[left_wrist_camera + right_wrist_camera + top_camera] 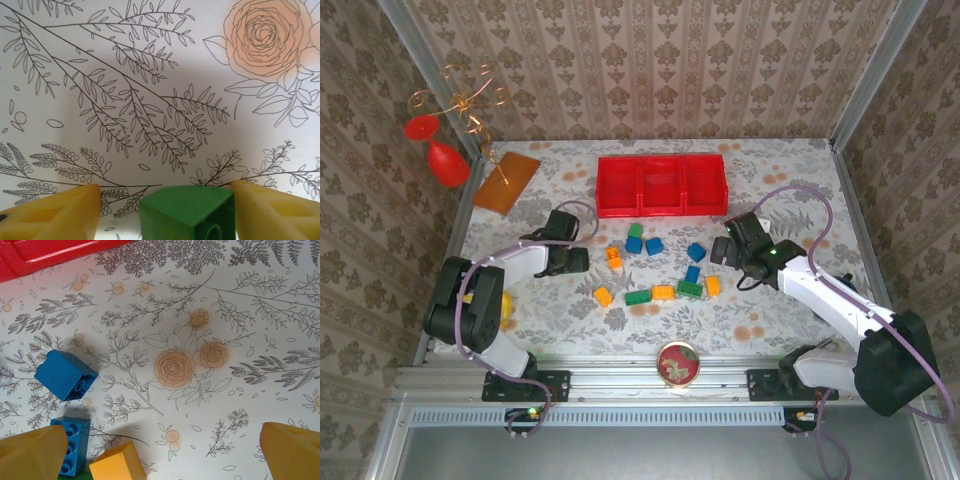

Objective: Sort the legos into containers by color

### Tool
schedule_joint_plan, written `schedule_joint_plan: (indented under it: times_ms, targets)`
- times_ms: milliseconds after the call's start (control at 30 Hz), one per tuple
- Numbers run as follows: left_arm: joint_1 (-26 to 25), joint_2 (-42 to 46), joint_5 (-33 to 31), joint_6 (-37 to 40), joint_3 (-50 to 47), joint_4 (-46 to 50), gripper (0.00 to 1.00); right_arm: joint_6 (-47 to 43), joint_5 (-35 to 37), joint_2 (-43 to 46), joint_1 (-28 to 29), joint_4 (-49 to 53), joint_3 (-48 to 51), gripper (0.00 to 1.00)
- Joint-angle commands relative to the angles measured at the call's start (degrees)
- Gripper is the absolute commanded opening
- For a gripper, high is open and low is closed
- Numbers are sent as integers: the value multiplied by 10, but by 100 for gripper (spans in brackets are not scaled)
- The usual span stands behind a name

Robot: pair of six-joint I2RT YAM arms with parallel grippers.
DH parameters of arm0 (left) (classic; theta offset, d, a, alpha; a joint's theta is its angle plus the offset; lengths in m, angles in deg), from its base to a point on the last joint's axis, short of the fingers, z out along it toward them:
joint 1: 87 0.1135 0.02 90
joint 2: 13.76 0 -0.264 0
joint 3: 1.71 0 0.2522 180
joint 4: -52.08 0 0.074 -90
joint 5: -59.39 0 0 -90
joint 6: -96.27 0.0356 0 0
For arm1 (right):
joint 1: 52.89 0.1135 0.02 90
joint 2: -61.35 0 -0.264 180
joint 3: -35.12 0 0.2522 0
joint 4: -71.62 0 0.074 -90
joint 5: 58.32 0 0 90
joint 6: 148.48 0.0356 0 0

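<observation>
The left pincer stands released around a green lego on the desk. The brick sits between its yellow fingers, one finger right against the brick's side. The other finger is a small gap away, with the flowered cloth showing between. The right pincer is spread wide and grips nothing. Below the finger at the left edge of its wrist view lies a blue lego, studs up, well clear of that finger. An orange-yellow lego lies just beside that brick, on the desk well below the fingers. A second blue lego, tipped so its hollow underside shows, lies a little ahead of the same finger. Farther ahead and off to that side is a corner of the red containers. From above, the other legos lie scattered on the desk between the two pincers. The containers sit beyond both pincers, apart from every brick.
</observation>
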Motion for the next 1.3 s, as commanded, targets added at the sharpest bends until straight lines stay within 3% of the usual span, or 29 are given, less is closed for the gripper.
schedule_joint_plan:
  times_ms: [0, 400, 700, 933, 1267]
  targets:
    - [-9, -22, 16, -5, 15, -1, 65, 15, 20, -6, 4, 11, -22, 100]
    - [-25, -36, 11, -11, 19, 13, 61, 16, 20, -10, 3, 10, -26, 100]
    - [-38, -24, 11, -20, 18, 13, 47, 18, 22, -10, 4, 9, -22, 100]
    - [-39, -15, 11, -24, 19, 12, 42, 18, 23, -10, 4, 8, -22, 100]
    - [-38, 2, 9, -25, 16, 9, 40, 18, 26, -8, 4, 9, -23, 100]
